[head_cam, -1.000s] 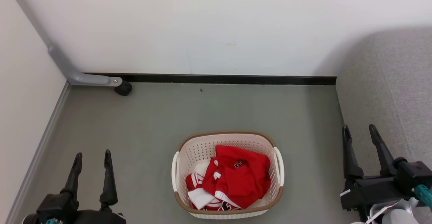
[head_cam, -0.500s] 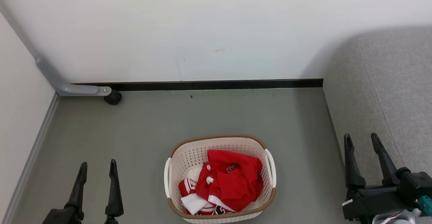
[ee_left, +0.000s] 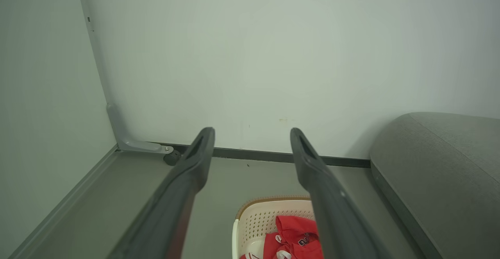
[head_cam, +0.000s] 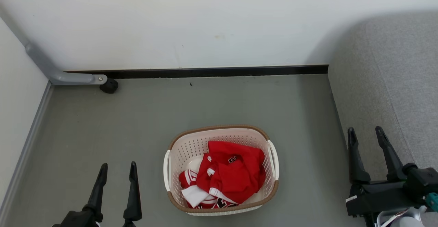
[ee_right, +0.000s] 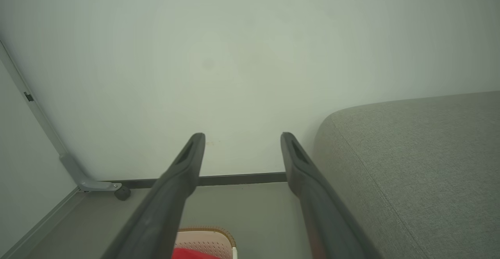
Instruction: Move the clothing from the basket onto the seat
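On the grey floor stands the cream basket (head_cam: 169,163) with a brown rim, and the red clothing (head_cam: 232,177) lies bunched inside it, white trim and black numerals showing. The grey seat (head_cam: 393,83) fills the right side. My left gripper (head_cam: 118,167) is open at the lower left, left of the basket and apart from it. Open too is my right gripper (head_cam: 366,131), over the seat's front edge. The left wrist view has the basket (ee_left: 250,222) and clothing (ee_left: 295,237) between its open fingers (ee_left: 195,161). Low in the right wrist view are the basket (ee_right: 207,239) and seat (ee_right: 422,165).
A white wall with a black skirting strip (head_cam: 212,72) runs behind the basket. A grey metal leg with a black caster (head_cam: 109,85) stands in the far left corner. A pale panel with a grey base strip (head_cam: 24,144) borders the floor on the left.
The head camera has shifted, so the whole scene sits further left. My left gripper now shows closer to the basket. Both grippers stay open.
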`<state>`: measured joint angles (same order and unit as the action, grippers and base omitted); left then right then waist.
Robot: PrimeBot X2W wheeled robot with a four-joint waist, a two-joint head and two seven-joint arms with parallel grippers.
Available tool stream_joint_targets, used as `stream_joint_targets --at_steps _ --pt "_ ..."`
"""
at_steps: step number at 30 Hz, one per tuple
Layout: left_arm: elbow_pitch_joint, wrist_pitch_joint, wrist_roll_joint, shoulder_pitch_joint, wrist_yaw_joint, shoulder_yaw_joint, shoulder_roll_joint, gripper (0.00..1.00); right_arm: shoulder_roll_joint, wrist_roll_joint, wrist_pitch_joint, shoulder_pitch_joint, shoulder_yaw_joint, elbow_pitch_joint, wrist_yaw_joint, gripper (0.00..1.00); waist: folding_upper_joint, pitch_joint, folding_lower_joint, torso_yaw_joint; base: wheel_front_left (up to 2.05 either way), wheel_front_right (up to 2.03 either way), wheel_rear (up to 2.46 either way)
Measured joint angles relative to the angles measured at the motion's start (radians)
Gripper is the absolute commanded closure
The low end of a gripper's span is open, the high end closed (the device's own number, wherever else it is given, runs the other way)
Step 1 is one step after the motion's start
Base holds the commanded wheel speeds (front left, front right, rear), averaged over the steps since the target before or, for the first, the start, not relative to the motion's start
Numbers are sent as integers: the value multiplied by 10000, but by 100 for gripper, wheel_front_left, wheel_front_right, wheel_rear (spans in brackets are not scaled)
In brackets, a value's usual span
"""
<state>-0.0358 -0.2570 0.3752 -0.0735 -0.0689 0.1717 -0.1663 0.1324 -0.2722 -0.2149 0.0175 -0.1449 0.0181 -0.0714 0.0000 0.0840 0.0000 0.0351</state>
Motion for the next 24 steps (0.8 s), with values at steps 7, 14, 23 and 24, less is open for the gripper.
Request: stream_joint_targets --at_steps 7,14,23,24 --pt "-169 0 4 53 290 376 138 0 33 86 123 332 4 -286 -4 0 0 463 0 -40 0 0 0" --pt "-483 6 111 466 619 568 301 0 10 267 303 1075 -144 -704 -81 0 1 1272 1 -115 0 0 0" --pt "-1258 466 337 1891 1149 1032 460 0 -86 399 566 2361 -253 -1035 -169 0 1 2496 3 -273 0 0 0" --pt "-1354 539 347 2056 1206 1070 476 0 -113 449 593 2526 -301 -1085 -169 0 1 2635 3 -295 0 0 0"
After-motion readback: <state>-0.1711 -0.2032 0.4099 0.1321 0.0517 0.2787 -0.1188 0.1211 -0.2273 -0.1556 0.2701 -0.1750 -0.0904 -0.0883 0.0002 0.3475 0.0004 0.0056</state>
